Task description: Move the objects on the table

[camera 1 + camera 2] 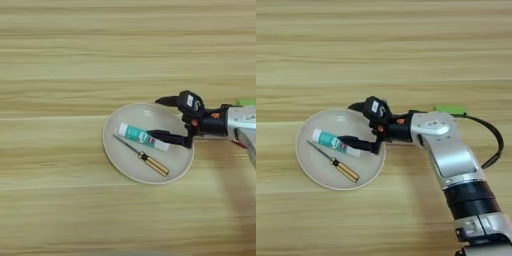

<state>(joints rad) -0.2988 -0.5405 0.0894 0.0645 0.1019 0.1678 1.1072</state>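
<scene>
While the table (60, 50) fills the left eye view with its light wooden planks, a round beige plate (114, 155) sits right of centre. On the plate lies the white glue-stick tube (142, 137) with its teal label, slanting from far left to near right, and just nearer than it a screwdriver (145, 158) with a yellow handle lies at much the same slant. The right gripper (161, 117) reaches in from the right with its two black fingers spread wide; the nearer finger (167, 137) lies over the plate with its tip at the tube's middle, and the farther one points left over the plate's far rim. A sliver of the green bar (246, 102) shows at the right edge.

Seen from the right eye, the plate (308, 167) sits further left, and the silver forearm (448, 150) rises from the near right corner. The green bar (450, 109) lies on the table just beyond the forearm, well apart from the plate. Here too the gripper (351, 122) stands wide, holding nothing.
</scene>
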